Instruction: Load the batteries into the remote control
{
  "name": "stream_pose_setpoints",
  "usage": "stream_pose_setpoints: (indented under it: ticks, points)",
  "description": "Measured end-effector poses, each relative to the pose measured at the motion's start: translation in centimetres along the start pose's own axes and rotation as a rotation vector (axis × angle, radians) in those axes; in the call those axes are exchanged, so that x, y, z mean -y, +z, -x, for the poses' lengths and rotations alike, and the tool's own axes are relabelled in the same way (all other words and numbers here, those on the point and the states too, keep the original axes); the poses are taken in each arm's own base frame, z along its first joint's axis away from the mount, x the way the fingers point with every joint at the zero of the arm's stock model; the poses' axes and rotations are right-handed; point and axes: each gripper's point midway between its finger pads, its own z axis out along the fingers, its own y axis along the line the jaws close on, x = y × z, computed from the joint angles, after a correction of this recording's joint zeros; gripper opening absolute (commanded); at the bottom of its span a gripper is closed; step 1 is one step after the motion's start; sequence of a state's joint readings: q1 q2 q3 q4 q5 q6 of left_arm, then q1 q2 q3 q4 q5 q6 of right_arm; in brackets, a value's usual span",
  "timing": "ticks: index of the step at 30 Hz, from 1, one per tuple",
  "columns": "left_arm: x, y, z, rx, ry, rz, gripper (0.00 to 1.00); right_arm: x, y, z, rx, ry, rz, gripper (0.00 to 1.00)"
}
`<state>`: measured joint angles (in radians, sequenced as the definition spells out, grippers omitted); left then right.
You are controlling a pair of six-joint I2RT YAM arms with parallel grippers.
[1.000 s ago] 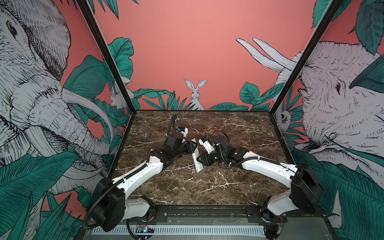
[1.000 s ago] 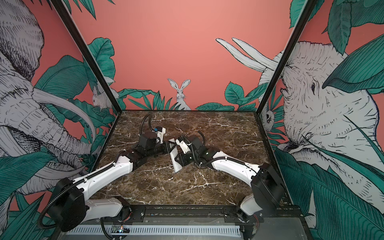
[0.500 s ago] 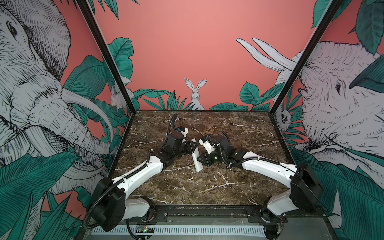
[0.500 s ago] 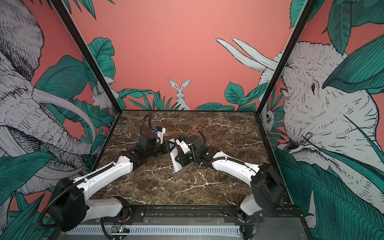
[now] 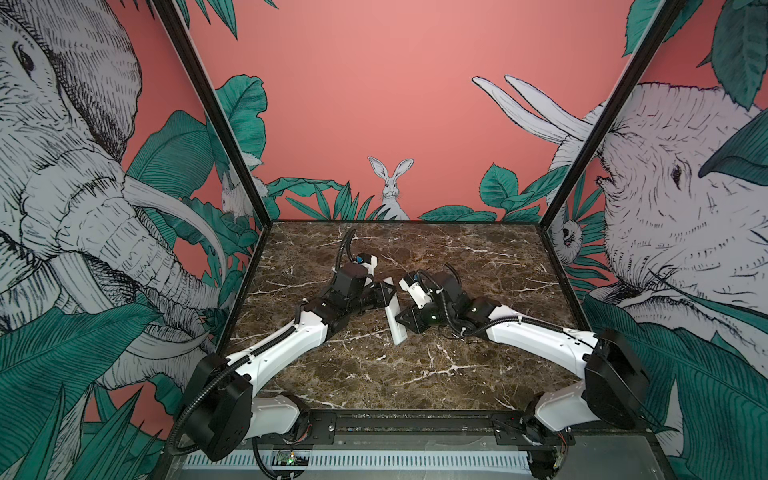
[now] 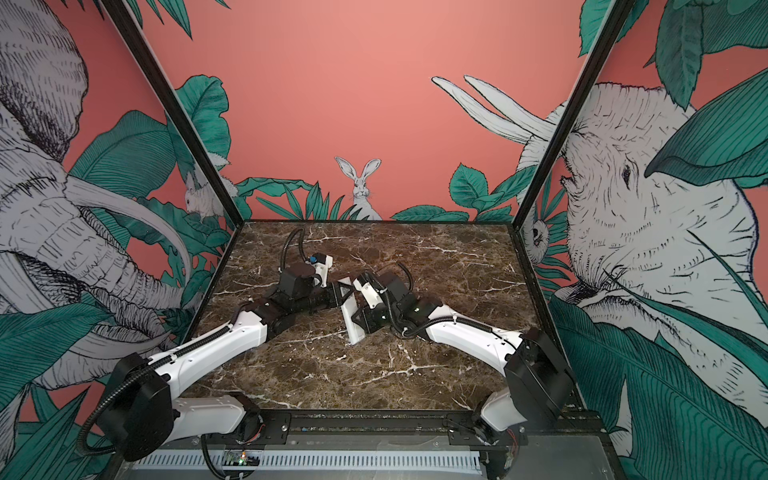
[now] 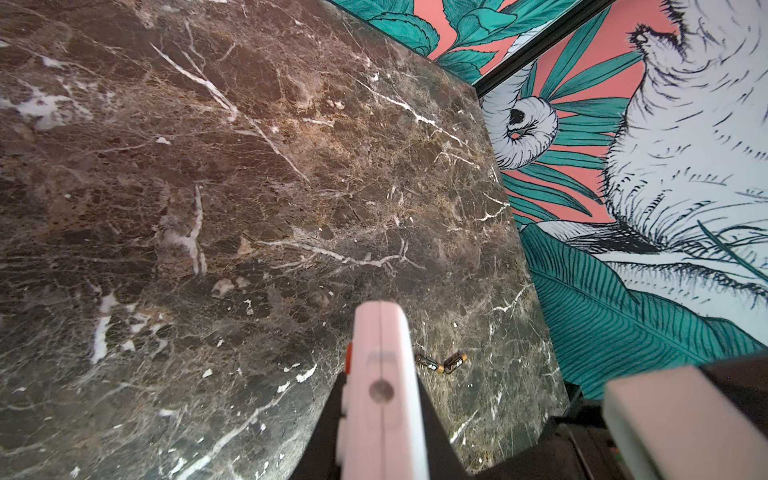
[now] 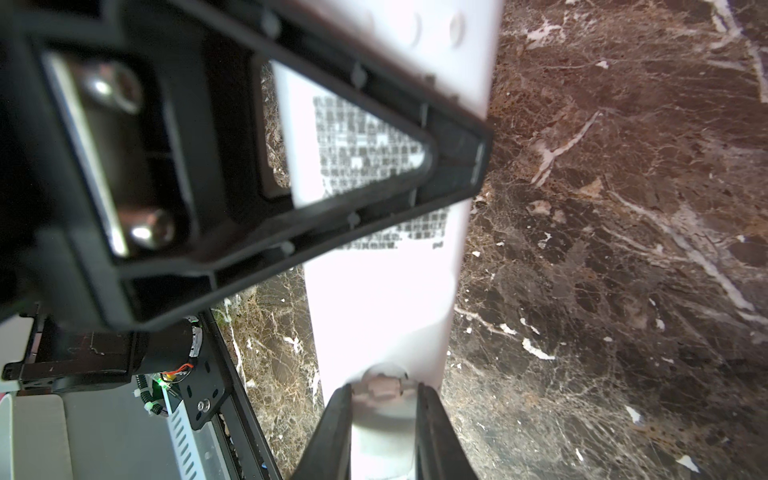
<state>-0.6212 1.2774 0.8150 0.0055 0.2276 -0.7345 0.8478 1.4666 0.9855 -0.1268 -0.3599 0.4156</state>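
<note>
In both top views the white remote control (image 5: 395, 324) (image 6: 353, 326) hangs on edge at mid-table between my two grippers. My left gripper (image 5: 386, 293) (image 6: 343, 291) (image 7: 382, 399) is shut on its far end, and the left wrist view shows the remote (image 7: 380, 332) edge-on between the black fingers. My right gripper (image 5: 404, 322) (image 6: 358, 320) (image 8: 384, 388) meets the labelled back (image 8: 382, 299), its two tips on either side of the small cover latch there. Two dark batteries (image 7: 428, 362) (image 7: 454, 360) lie on the marble beyond the remote.
The marble table (image 5: 415, 374) is walled on three sides by printed panels, with a black rail (image 5: 395, 424) along the front. In the right wrist view a left gripper finger (image 8: 449, 158) crosses the remote's printed label. The table's right edge (image 7: 536, 291) runs well away from the batteries.
</note>
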Motion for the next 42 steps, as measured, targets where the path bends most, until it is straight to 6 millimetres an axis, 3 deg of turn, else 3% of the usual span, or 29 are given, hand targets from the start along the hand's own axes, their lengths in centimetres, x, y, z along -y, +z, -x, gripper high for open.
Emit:
stream_pose_setpoints:
  ticks: [10, 17, 20, 31, 42]
  points:
    - [-0.2, 0.3, -0.1, -0.002, 0.000, 0.003, 0.00, -0.5, -0.6, 0.9, 0.035, -0.024, 0.012, 0.25]
    - [-0.2, 0.3, 0.0, -0.001, 0.006, 0.004, 0.00, 0.0, -0.6, 0.2, 0.011, -0.032, -0.012, 0.54]
    - [0.0, 0.3, -0.1, -0.005, 0.012, -0.004, 0.00, 0.0, -0.6, 0.1, 0.005, -0.031, -0.016, 0.57]
    - [1.5, 0.4, -0.3, -0.028, 0.032, -0.084, 0.00, 0.0, -0.6, 0.1, 0.003, -0.035, -0.016, 0.53]
    - [1.6, 0.4, -0.4, -0.035, 0.036, -0.094, 0.00, 0.3, -0.7, 0.0, 0.003, -0.027, -0.023, 0.37]
